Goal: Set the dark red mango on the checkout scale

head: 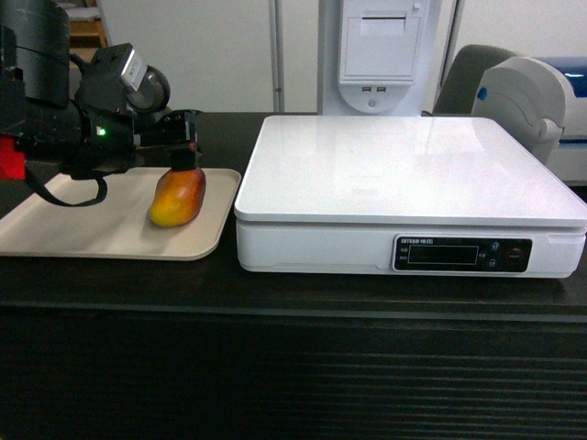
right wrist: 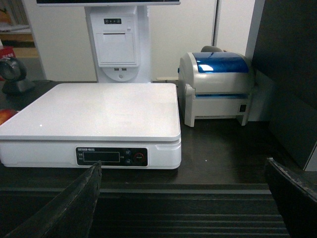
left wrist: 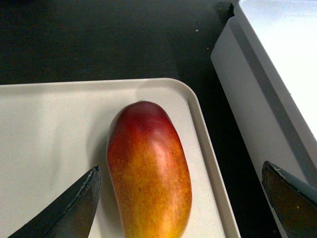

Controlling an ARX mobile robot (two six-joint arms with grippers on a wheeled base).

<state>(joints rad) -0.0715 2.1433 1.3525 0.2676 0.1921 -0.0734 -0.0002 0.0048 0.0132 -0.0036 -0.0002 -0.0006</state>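
dark red mango (left wrist: 148,171) between left end effector (left wrist: 181,198) fingers

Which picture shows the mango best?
The left wrist view: the mango fills it, red fading to orange. The head view shows it small on the tray. The right wrist view catches only a sliver at its left edge.

- Left arm reaches in from the left side of the head view, wrist roughly level, its housing black.
- Left gripper (head: 183,156) hangs low, fingers pointing down and forward, jaws spread wide.
- Its left finger (left wrist: 74,208) and right finger (left wrist: 292,198) stand well apart in the wrist view.
- Right gripper (right wrist: 183,198) is held level, jaws wide apart, nothing between them.
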